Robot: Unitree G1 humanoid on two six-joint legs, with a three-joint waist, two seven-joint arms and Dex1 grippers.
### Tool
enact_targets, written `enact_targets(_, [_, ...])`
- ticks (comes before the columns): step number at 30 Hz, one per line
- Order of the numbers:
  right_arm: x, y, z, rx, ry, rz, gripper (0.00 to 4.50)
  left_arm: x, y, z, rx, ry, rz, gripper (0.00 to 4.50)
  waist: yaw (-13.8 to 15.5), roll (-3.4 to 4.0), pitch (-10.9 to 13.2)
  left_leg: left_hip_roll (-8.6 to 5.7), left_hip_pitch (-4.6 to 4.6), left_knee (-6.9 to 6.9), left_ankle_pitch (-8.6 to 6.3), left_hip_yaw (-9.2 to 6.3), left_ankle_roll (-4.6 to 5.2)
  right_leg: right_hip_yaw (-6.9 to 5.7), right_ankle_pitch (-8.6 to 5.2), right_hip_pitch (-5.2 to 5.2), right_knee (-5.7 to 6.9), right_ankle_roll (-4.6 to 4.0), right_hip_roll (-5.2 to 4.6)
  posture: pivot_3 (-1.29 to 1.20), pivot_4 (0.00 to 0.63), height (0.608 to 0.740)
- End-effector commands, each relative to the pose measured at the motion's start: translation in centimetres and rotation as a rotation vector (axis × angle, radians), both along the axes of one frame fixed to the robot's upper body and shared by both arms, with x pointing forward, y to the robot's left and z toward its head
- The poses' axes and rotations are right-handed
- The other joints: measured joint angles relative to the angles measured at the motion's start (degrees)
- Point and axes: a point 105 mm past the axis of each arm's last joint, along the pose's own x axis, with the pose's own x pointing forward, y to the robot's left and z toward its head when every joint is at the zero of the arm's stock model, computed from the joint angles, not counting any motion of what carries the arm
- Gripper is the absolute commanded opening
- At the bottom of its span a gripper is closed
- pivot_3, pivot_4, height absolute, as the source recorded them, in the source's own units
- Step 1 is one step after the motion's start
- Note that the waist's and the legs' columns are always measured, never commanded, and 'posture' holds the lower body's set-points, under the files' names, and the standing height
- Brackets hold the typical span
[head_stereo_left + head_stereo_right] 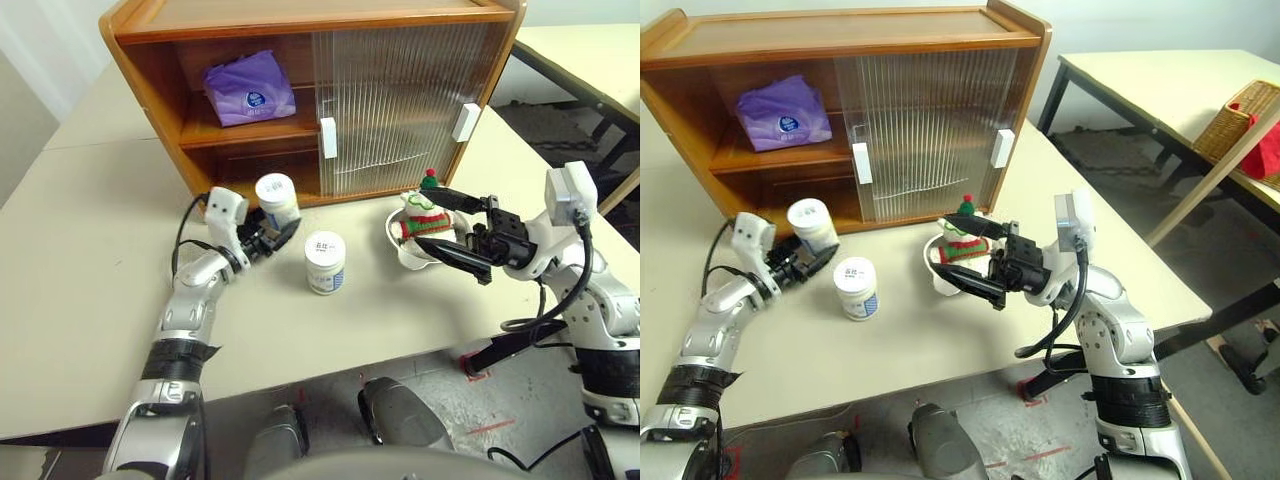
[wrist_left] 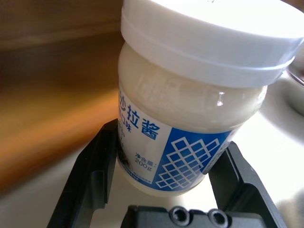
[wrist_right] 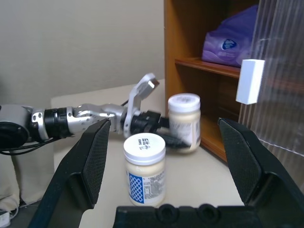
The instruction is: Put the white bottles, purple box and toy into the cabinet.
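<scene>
From the head view the left gripper [image 1: 272, 238] clasps the squat white plastic jar [image 1: 278, 200] just before the orange-brown wooden cabinet [image 1: 300, 90], while the wrist view shows black fingers [image 2: 92, 175] pinching its rigid, probably slick labelled belly, and the right gripper [image 1: 462, 228] gapes empty.

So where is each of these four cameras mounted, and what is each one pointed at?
Left eye and right eye: on the head, looking forward and down over both arms at the cabinet, purple box, toy and two white bottles.
Left wrist: on the left arm, along the left end effector, whose fingers clasp one white bottle.
Right wrist: on the right arm, between the open right end effector fingers, toward the other white bottle.
Shared: every view shows the held bottle.
</scene>
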Motion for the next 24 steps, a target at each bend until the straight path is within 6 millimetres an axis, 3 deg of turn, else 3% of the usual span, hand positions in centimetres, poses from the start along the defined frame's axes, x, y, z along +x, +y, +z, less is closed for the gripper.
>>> enact_targets(1, [0.1,0.5,0.0,-0.001,-0.004,0.018,4.50,1.0,0.6,1.4,-0.013,-0.034,0.053,3.09,0.41,0.00,0.00,-0.04,0.00,0.00,0.01,-0.01,0.01,0.00,0.01,0.00,0.00,0.00,-0.05,-0.32,0.076,0.740])
enact_targets(4, [0.1,0.5,0.0,-0.002,-0.003,0.018,4.50,1.9,0.7,1.4,0.000,-0.023,0.082,3.09,1.00,0.00,0.00,-0.08,-0.01,0.00,0.01,-0.01,0.01,0.05,0.32,0.00,-0.01,-0.52,-0.22,-0.32,0.075,0.740])
enact_targets(13, [-0.1,0.4,0.0,-0.001,-0.002,0.009,4.50,4.7,0.6,1.7,0.016,0.004,0.161,3.09,1.42,-0.01,0.01,-0.04,-0.02,-0.06,0.00,-0.05,0.02,0.03,0.33,-0.04,-0.01,-0.55,-0.25,-0.33,0.078,0.740])
enact_targets(24, [-0.2,0.2,0.1,-0.009,0.004,0.000,4.50,7.0,0.8,1.3,0.032,0.046,0.240,3.09,1.23,-0.03,0.04,-0.10,-0.02,-0.03,0.11,-0.03,0.09,0.08,0.13,-0.01,-0.03,0.24,-0.12,-0.34,0.084,0.740])
